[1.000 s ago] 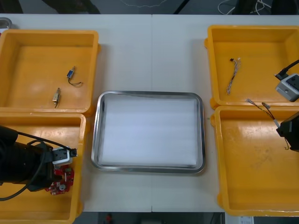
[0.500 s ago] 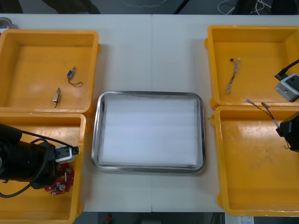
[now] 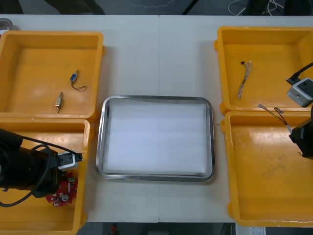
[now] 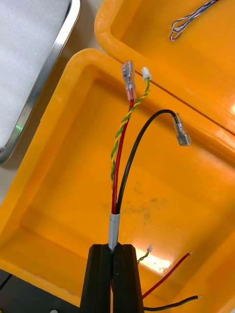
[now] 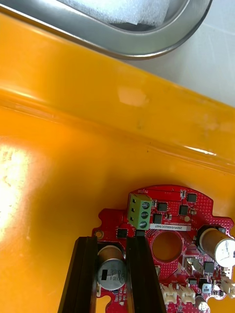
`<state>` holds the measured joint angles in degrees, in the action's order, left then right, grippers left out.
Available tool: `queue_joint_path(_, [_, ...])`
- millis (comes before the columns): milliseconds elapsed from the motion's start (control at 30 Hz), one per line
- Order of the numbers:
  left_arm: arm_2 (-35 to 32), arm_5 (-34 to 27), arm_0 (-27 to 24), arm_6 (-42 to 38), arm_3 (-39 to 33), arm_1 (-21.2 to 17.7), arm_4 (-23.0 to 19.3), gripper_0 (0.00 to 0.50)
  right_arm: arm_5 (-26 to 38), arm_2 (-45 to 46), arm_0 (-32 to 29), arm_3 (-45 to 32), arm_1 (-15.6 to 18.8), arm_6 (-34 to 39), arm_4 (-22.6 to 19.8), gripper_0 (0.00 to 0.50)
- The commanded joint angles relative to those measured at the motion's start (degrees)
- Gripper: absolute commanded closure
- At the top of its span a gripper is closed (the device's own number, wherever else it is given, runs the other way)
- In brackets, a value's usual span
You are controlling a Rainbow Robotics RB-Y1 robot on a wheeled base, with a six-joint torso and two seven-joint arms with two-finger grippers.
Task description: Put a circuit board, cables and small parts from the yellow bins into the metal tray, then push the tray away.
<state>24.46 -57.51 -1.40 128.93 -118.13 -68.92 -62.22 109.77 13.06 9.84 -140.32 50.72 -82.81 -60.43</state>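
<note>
My left gripper [image 5: 111,243] has its jaws closed to the width of a silver can-shaped component [image 5: 111,274] on the round red circuit board [image 5: 172,222]. It is clamped from both sides, so I read that as a hold on the board. The board lies flat on the floor of the lower-left yellow bin [image 3: 44,121], low in the front view's left corner, beside the wall that faces the metal tray [image 3: 100,147].

My right gripper [image 4: 113,247] is pinched almost together on the taped end of a cable bundle [image 4: 115,195]. A red lead, a black lead and a yellow-green twist fan out from the fingertips above the lower-right yellow bin [image 3: 259,196], at the front view's right edge.

The tray sits centre frame, white inside. A twisted blue and white cable [image 3: 243,81] lies in the upper-right yellow bin [image 3: 264,30]. The upper-left yellow bin [image 3: 49,34] holds two small metal parts [image 3: 59,101].
</note>
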Motion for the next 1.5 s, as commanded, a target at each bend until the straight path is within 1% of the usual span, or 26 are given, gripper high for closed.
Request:
queue_joint_path(33, [-5.22,-4.54,-0.97,-6.32,-3.07,-2.18,-1.68,0.500,0.23,-0.84,1.32,-1.54,2.02,-3.41,0.58,0.500])
queue_joint_path(233, [-12.16,-11.48,-0.09,-7.81,-5.53,-1.66,-3.00,0.500,0.23,-0.84,1.32,-1.54,2.02,-3.41,0.67,0.500])
queue_joint_path(333, [-14.97,-15.08,-0.09,-8.87,-6.68,-0.60,-3.79,0.500,0.23,-0.84,1.23,-1.54,2.02,-3.41,0.75,0.500])
queue_joint_path(500, [-17.87,-19.92,-0.53,-14.93,-10.19,1.42,-3.97,0.500,0.23,-0.84,1.32,-1.54,2.02,-3.41,0.84,0.500])
queue_joint_path(667, [-17.96,-24.58,-3.87,-22.84,-14.76,2.91,-3.97,0.500,0.23,-0.84,1.23,-1.45,2.02,-3.41,1.02,0.500])
queue_joint_path(900, [-17.87,-30.82,-8.97,-31.10,-20.04,5.64,-4.49,0.500,0.23,-0.84,1.23,-1.45,2.02,-3.41,1.02,0.500])
queue_joint_path(1000, [-16.64,-32.93,-12.04,-34.53,-21.44,7.13,-4.85,0.500,0.23,-0.84,1.23,-1.45,2.02,-3.32,1.02,0.500])
queue_joint_path(1067, [-14.62,-33.10,-14.50,-37.26,-21.71,7.83,-4.85,0.500,0.23,-0.84,1.23,-1.45,2.02,-3.41,1.02,0.500])
queue_joint_path(1167, [-11.10,-33.01,-17.76,-40.42,-21.71,8.89,-3.70,0.500,0.23,-0.84,1.23,-1.45,2.02,-3.32,1.02,0.500])
queue_joint_path(1367, [-3.11,-31.43,-23.12,-47.54,-21.71,11.70,1.22,0.500,0.23,-0.84,1.23,-1.45,2.02,-3.23,0.75,0.500])
queue_joint_path(1500, [2.17,-30.55,-25.84,-51.05,-21.44,13.90,6.14,0.500,0.23,-0.84,1.23,-1.45,2.02,-3.06,0.75,0.500])
